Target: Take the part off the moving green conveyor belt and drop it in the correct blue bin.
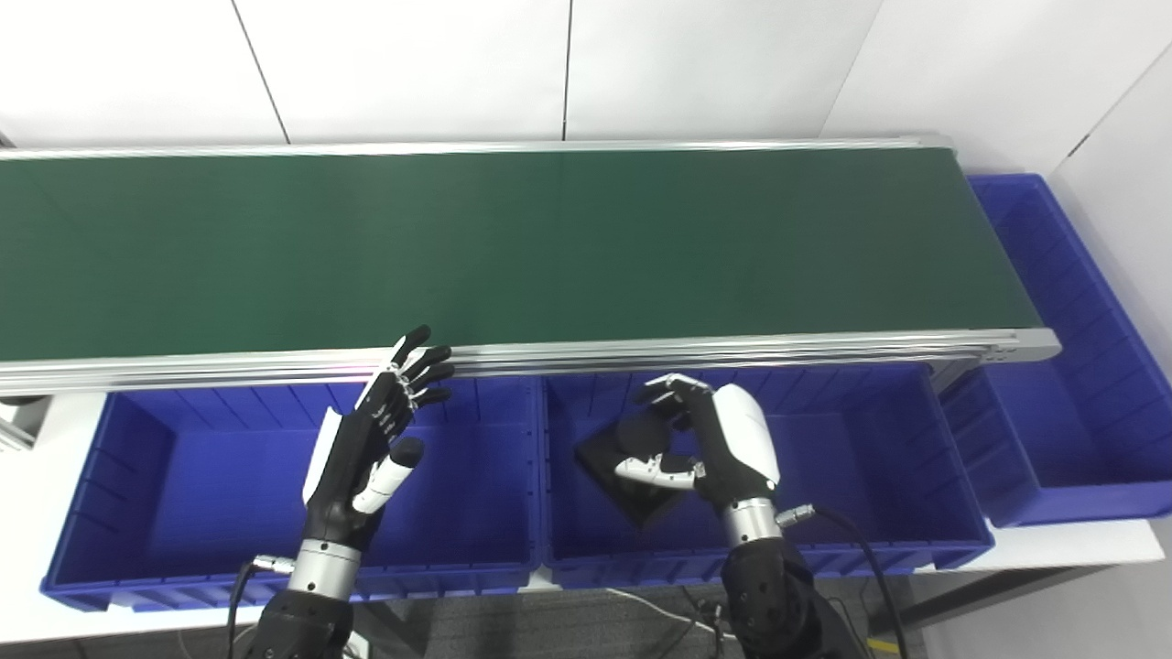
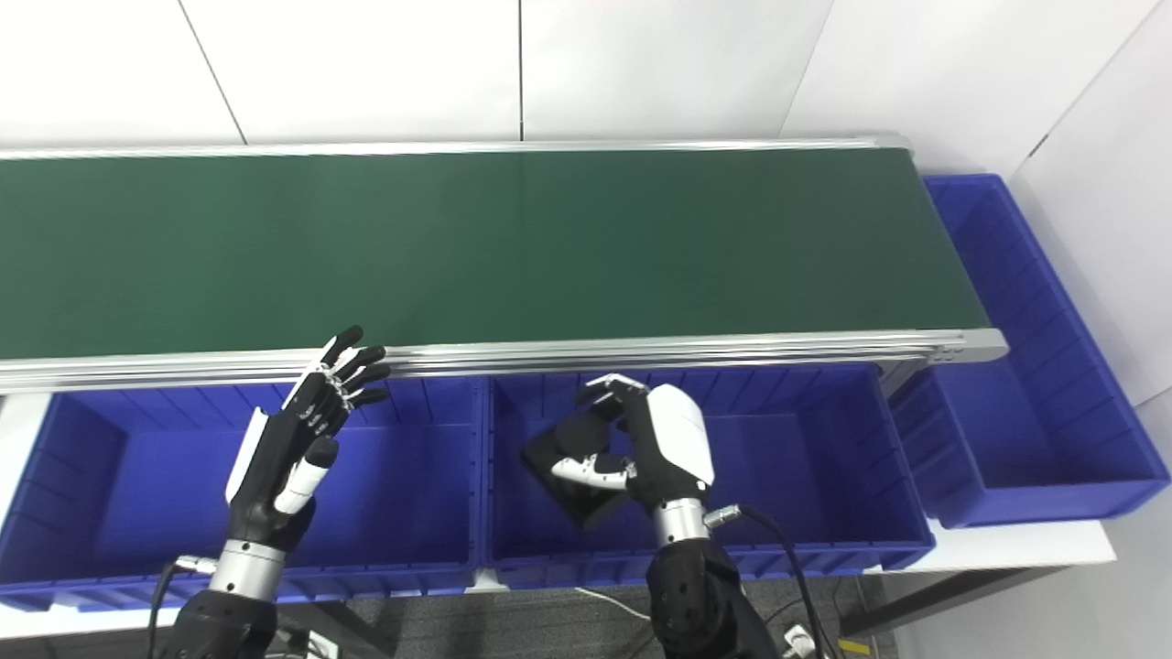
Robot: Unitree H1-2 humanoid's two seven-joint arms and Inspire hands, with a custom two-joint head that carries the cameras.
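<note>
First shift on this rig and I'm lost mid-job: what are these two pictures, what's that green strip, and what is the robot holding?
Both pictures come from two cameras side by side on the robot's head, showing one scene. The green conveyor belt is bare. Below it sit the left blue bin and the middle blue bin; a third blue bin stands at the belt's end. The right hand grips a flat black part over the middle bin. The left hand hangs open over the left bin.
</note>
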